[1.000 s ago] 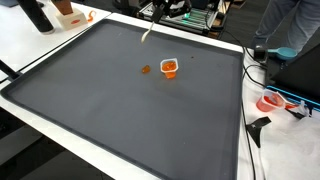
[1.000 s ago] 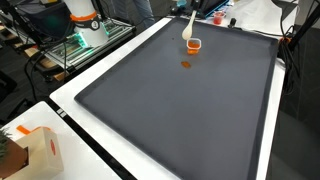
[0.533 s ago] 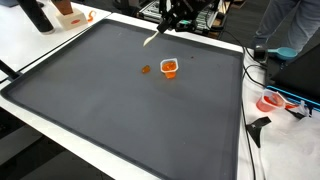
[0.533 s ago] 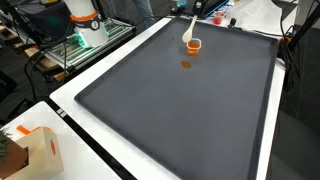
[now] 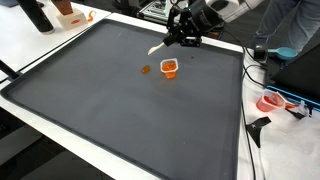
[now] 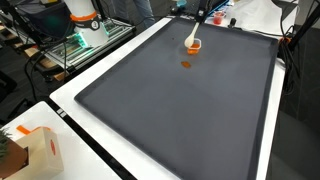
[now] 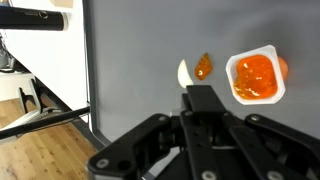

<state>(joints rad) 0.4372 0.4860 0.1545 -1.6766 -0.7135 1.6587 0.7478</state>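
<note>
Clamps the end effector (image 5: 181, 38) on a pale spoon (image 5: 157, 47) near a white cup (image 7: 255, 77) holding orange paste, beside an orange blob (image 7: 204, 66).

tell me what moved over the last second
The pincer, shut on the white spoon, moved down toward the orange cup, bringing the spoon's bowl nearer it. The cup and the orange bit beside it stayed put.
</note>
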